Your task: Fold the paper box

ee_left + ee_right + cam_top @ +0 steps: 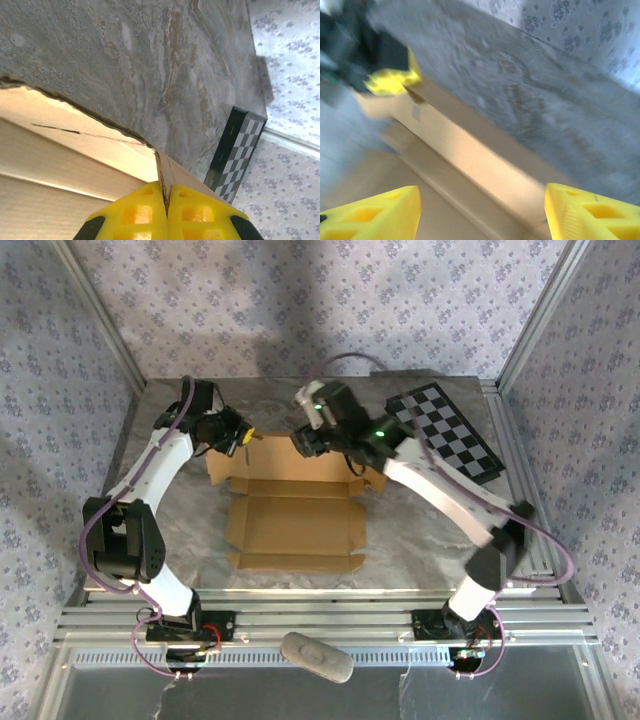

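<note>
— What is the box made of, and what shape is it in?

— The paper box (295,515) is plain tan cardboard, matte and unprinted, a die-cut sheet with notched tabs along its edges. It lies in the middle of the overhead frame on the table (400,530), whose top is a grey, veined, marble-like surface. Its broad panel is flat, and the far wall, toward the top of the frame, is raised. In the left wrist view the cardboard (75,150) shows a rough, ragged cut edge and a thin crease line.

— And the claws?

— The left gripper (243,440) has blocky yellow plastic fingers with recessed pockets. They are clamped on the box's upper-left corner, and the left wrist view has the two pads (167,192) pressed together with a thin cardboard edge pinched between them at the bottom centre.

— The other one?

— The right gripper (305,445) hangs over the box's far wall, right of centre. Its fingers (481,192) are spread wide at the bottom corners of the blurred right wrist frame, holding nothing, with the cardboard wall (470,150) running diagonally beyond them. The left gripper (390,80) shows at the upper left there.

— Anything else?

— A glossy black-and-white checkerboard panel (450,430) lies flat at the upper right, apart from the box.
</note>
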### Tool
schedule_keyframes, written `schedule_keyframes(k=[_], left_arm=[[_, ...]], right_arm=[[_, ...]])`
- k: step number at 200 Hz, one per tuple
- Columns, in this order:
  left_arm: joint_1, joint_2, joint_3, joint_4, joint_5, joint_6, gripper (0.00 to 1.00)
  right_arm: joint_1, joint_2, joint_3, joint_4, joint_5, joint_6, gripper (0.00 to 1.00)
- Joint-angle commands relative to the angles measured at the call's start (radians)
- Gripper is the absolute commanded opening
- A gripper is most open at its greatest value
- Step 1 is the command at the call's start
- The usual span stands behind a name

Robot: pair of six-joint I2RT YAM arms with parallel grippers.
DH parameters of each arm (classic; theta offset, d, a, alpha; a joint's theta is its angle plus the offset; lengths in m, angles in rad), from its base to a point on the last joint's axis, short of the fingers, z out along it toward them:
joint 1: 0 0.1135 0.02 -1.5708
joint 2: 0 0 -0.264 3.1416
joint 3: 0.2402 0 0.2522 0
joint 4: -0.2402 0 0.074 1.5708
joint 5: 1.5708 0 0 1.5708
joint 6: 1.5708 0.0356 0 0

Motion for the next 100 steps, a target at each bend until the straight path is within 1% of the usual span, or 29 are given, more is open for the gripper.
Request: schedule_keyframes(k=[1, 12, 21, 39, 60, 75, 100], left_arm=[[0.000, -0.042, 0.002, 0.093, -0.009, -0.060, 0.00], [0.001, -0.039, 0.000, 0.099, -0.006, -0.063, 0.00], [0.001, -0.038, -0.003, 0.102, -0.005, -0.065, 0.00], [0.001, -0.035, -0.016, 0.127, -0.002, -0.076, 0.00], [0.001, -0.032, -0.025, 0.156, -0.001, -0.088, 0.00], [0.002, -0.029, -0.028, 0.169, -0.001, -0.092, 0.00], [0.002, -0.034, -0.035, 0.178, 0.002, -0.096, 0.00]], right_arm=[[-0.083, -0.051, -0.126, 0.082, -0.274, 0.654, 0.68], [-0.126, -0.041, -0.189, 0.168, -0.364, 0.855, 0.68], [-0.154, -0.020, -0.227, 0.257, -0.430, 0.974, 0.68], [-0.183, 0.042, -0.258, 0.371, -0.474, 1.167, 0.66], [-0.179, 0.114, -0.254, 0.438, -0.465, 1.328, 0.65], [-0.168, 0.151, -0.273, 0.534, -0.442, 1.430, 0.64], [-0.157, 0.185, -0.318, 0.693, -0.367, 1.555, 0.63]])
